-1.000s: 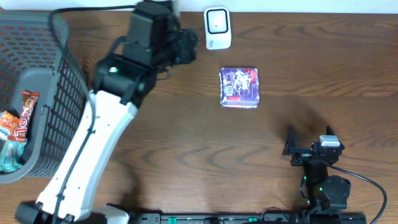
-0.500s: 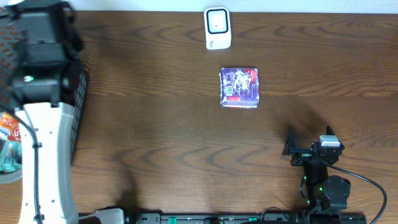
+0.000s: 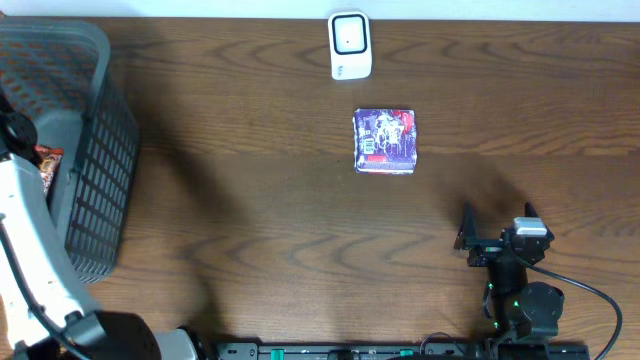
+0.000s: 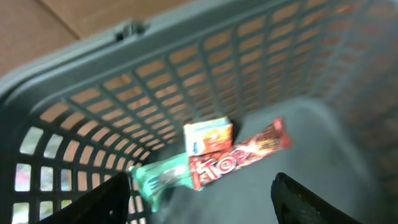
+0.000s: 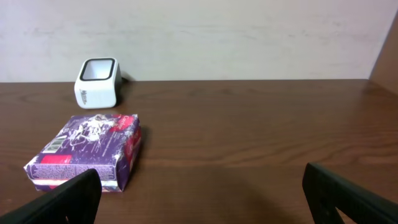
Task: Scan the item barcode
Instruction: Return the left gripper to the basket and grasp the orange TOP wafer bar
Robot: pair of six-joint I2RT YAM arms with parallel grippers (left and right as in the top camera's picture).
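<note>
The step in hand looks like fetching an item from the basket [image 4: 186, 37]. The left gripper [image 4: 200, 186] hovers above its floor, its fingers [image 4: 305, 199] spread wide, holding and touching nothing. Just ahead of and between them lie a red candy bar [image 4: 239, 158], a small box [image 4: 208, 137] beyond it, and a green packet [image 4: 158, 177] toward the left finger. The next move probably calls for descending and closing on one piece alone. The right gripper [image 5: 200, 174] rests with its fingers wide and empty. Ahead of its left finger lies a purple box [image 5: 87, 152], with the scanner [image 5: 96, 82] just beyond.
</note>
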